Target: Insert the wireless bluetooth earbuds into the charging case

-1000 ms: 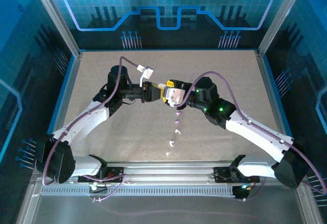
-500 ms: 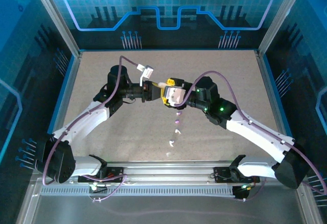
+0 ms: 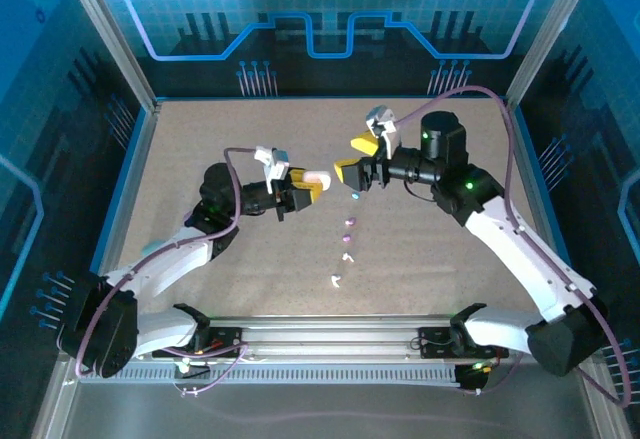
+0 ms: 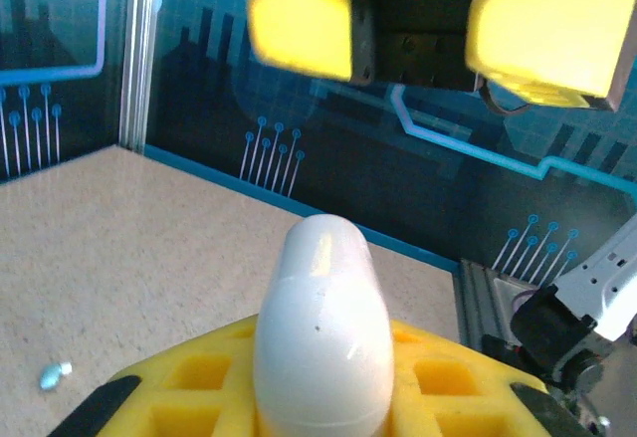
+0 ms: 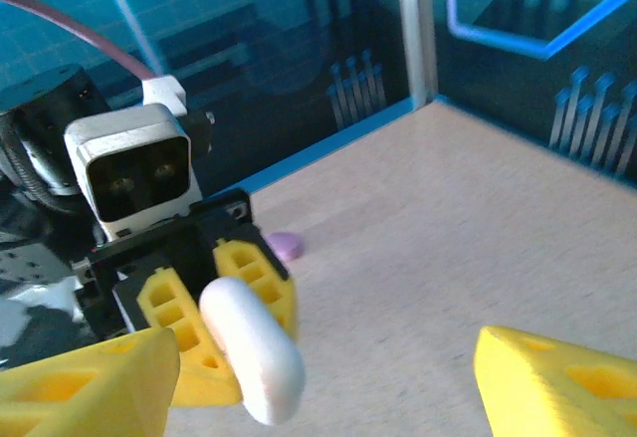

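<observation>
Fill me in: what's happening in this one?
The left gripper is shut on a white case, holding it out toward the right gripper. The right gripper faces it across a gap with its jaws open and empty. On the table below them, earbuds lie loose in a line: a teal earbud, purple earbuds and white earbuds. The case looks closed, and no bud is being handled.

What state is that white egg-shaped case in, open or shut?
Shut: the white case is one smooth, unbroken pebble with no lid raised, pinched in the left gripper.
</observation>
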Controlling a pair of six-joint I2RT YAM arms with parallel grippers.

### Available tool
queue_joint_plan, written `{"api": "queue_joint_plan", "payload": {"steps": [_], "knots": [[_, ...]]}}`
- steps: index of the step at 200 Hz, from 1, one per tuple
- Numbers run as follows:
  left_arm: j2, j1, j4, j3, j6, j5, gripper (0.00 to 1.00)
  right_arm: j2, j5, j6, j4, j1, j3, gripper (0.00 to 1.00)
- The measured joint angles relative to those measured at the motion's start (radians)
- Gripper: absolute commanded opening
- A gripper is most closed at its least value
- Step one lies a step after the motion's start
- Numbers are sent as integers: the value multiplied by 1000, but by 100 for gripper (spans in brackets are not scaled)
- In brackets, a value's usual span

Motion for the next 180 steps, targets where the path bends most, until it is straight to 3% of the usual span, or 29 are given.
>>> {"api": "queue_joint_plan", "payload": {"steps": [70, 180], "knots": [[3, -18, 169, -15, 37, -19, 19, 89, -129, 78, -122, 6, 61, 76], [43, -19, 237, -15, 6, -19, 20, 145, -112, 64, -170, 24, 114, 74]]}}
